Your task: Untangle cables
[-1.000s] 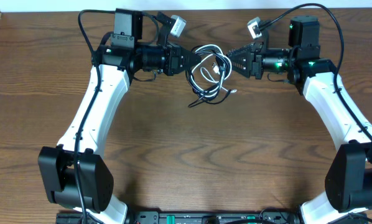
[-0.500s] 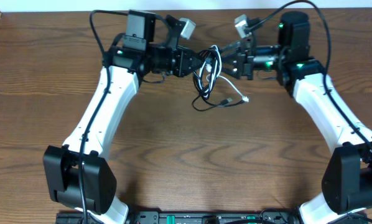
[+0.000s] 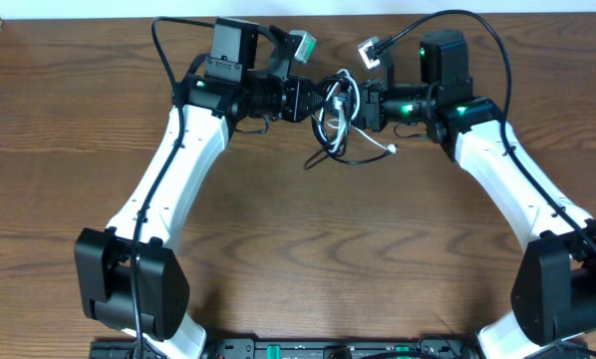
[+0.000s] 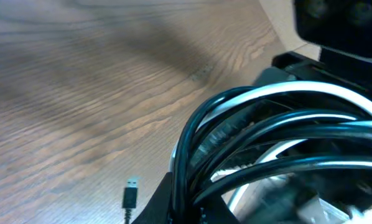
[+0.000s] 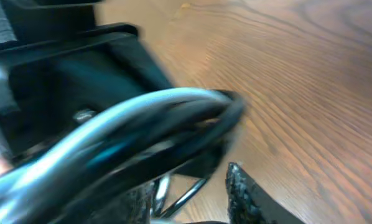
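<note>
The cables (image 3: 333,125), one black and one white, hang as a tangled bundle of loops between my two grippers at the far middle of the table. My left gripper (image 3: 315,100) is shut on the bundle's left side. In the left wrist view the black and white loops (image 4: 267,134) fill the right half, pinched in that gripper (image 4: 187,200), and a black USB plug (image 4: 130,193) dangles over the wood. My right gripper (image 3: 358,108) is at the bundle's right side. Its jaws (image 5: 189,186) stand apart, with blurred strands (image 5: 142,124) running between them. A white plug end (image 3: 393,151) sticks out to the right.
The brown wooden table (image 3: 298,259) stretches toward the near edge. Both white arms (image 3: 168,189) reach in from the front corners, with their own thick black wires arching over the wrists. A pale wall edge runs along the far side.
Both grippers moved closer together, carrying the bundle. The white plug end swung out to the right. The right jaws narrowed.
</note>
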Controlling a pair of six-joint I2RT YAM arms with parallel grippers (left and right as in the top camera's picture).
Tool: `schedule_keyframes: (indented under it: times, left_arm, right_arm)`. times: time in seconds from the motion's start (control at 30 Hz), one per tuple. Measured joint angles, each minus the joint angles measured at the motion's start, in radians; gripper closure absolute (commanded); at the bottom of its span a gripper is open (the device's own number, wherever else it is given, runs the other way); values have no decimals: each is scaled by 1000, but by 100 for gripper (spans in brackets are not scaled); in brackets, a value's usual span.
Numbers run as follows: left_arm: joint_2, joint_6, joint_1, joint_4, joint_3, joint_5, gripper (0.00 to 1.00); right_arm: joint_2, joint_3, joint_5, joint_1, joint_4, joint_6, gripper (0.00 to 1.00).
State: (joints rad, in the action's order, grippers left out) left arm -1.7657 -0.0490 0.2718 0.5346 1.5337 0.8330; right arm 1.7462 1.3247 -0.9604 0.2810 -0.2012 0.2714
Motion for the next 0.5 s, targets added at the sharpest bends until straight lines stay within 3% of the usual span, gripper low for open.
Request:
schedule_keyframes:
  times: [0.5]
  left_arm:
    - [0,-45,2,-3,0,-6,93]
  right_arm:
    - [0,0,161,3,148,114,73]
